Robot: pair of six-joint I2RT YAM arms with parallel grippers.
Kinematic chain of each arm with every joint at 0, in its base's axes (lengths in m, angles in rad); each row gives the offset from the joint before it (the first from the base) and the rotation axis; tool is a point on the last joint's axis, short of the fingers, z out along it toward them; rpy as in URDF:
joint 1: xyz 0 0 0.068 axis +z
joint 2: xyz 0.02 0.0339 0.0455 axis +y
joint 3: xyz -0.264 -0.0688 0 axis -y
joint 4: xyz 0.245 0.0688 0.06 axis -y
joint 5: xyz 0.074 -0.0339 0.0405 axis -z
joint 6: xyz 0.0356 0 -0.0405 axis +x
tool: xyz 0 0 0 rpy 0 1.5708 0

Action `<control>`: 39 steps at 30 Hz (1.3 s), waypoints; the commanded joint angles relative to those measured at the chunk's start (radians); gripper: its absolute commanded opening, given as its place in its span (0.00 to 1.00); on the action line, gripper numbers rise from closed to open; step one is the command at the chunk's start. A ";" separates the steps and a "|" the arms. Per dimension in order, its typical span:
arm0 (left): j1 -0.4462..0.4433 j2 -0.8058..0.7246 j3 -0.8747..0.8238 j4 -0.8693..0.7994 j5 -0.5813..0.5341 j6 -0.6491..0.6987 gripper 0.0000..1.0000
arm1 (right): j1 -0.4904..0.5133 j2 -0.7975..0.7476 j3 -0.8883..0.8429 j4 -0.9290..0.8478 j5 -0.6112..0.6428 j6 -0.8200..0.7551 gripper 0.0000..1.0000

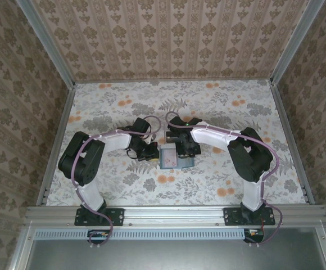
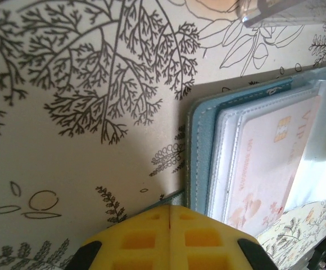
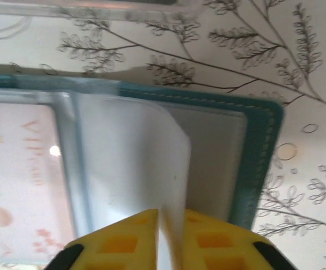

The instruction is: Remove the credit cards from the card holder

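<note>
From above, both arms meet mid-table [image 1: 236,107] over the open wallet [image 1: 173,160]. The left gripper [image 1: 147,151] sits at the wallet's left edge and the right gripper [image 1: 182,149] over its far right part.

From the left wrist, the left gripper [image 2: 170,220] has its yellow pads nearly closed, most likely on the thin edge of the wallet. The wallet [image 2: 198,152] lies just ahead and to the right of the tips, its teal corner running under them. A pink card [image 2: 270,163] sits in a clear sleeve further right. A clear box [image 2: 286,10] lies well ahead.

From the right wrist, the right gripper [image 3: 171,220] is narrow, slightly open around a thin pale sheet [image 3: 135,157] that curls up off the wallet [image 3: 264,152]. I cannot tell whether it is a card or a sleeve leaf, though the curl suggests soft plastic. The pink card [image 3: 17,180] lies to the left of the tips, the box [image 3: 95,7] ahead.

To do this well, the left tips should pin the wallet flat while the right closes and draws back slowly along the slot. If the wallet rises with the sheet, only the sleeve is caught. Then the pinch should be released and retaken on a stiff card edge.
</note>
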 commanded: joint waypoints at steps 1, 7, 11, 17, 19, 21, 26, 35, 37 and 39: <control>0.006 -0.005 -0.027 -0.075 -0.036 0.011 0.05 | -0.020 -0.022 -0.028 -0.044 0.077 -0.014 0.27; 0.003 -0.022 -0.015 -0.090 -0.039 0.009 0.05 | -0.032 -0.052 -0.032 -0.080 0.117 -0.025 0.37; -0.009 -0.038 0.018 -0.109 -0.040 0.007 0.05 | -0.034 -0.086 -0.014 -0.097 0.112 -0.028 0.37; -0.034 -0.042 0.072 -0.124 -0.039 -0.005 0.05 | -0.034 -0.143 -0.013 -0.020 -0.025 -0.017 0.33; -0.041 -0.042 0.084 -0.119 -0.035 -0.015 0.04 | -0.034 -0.152 -0.021 0.030 -0.083 -0.006 0.30; -0.049 -0.039 0.091 -0.102 -0.024 -0.029 0.04 | -0.034 -0.152 -0.032 0.088 -0.151 0.008 0.27; -0.070 -0.018 0.098 -0.054 0.010 -0.059 0.03 | -0.034 -0.128 -0.056 0.218 -0.300 0.040 0.23; -0.078 0.027 0.089 -0.039 -0.003 -0.059 0.02 | -0.045 -0.028 -0.053 0.286 -0.396 0.046 0.20; -0.078 0.035 0.086 -0.050 -0.014 -0.049 0.02 | -0.046 -0.006 -0.051 0.287 -0.404 0.041 0.20; -0.078 0.044 0.083 -0.067 -0.028 -0.035 0.02 | -0.047 0.007 -0.053 0.300 -0.407 0.040 0.20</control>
